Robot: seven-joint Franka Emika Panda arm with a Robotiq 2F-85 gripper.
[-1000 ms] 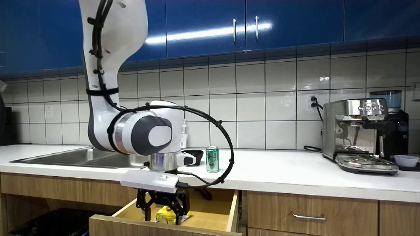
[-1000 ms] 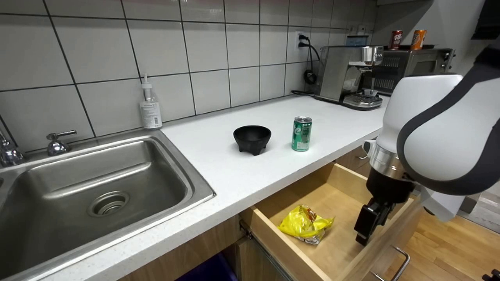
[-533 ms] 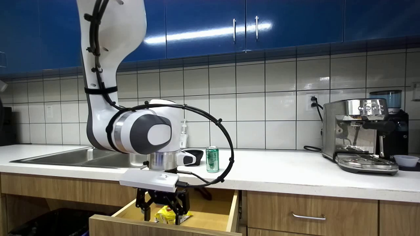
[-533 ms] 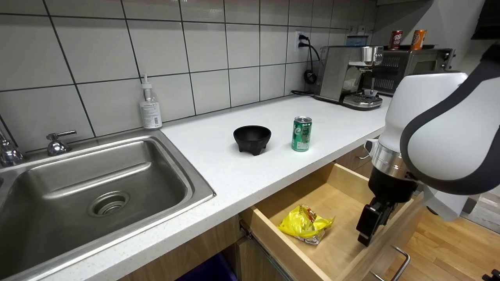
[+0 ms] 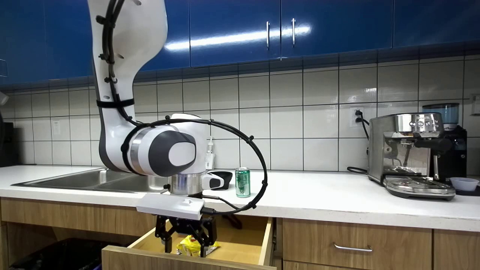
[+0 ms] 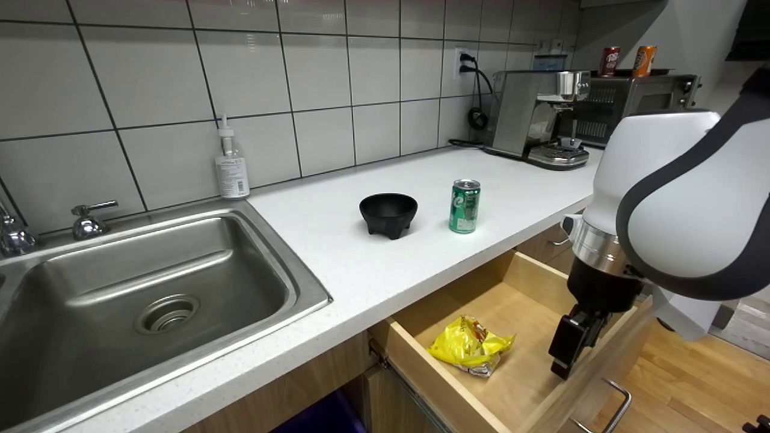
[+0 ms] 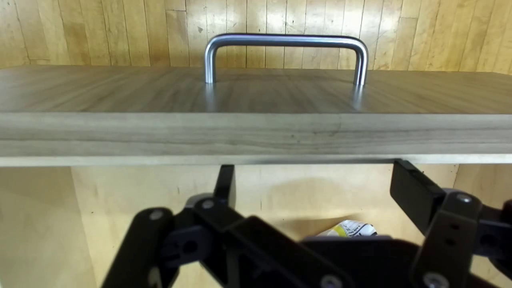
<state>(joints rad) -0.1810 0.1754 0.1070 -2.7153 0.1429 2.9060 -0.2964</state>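
Gripper (image 5: 185, 253) is pointed down by the near drawer front (image 5: 150, 261), jaws spread wide, contact unclear. Yellow bag (image 6: 469, 347) is parked farther in.

Glossy crinkled plastic packet (image 6: 469, 344), smooth wooden drawer (image 6: 520, 307), shiny metal handle (image 7: 286, 40), matt tool (image 5: 185, 250)

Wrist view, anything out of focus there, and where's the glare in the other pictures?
Wrist view: the open pincer looks soft, the drawer handle crisper. In an exterior view, glare streaks the blue cabinets; in an exterior view, the yellow packet shows shiny highlights.
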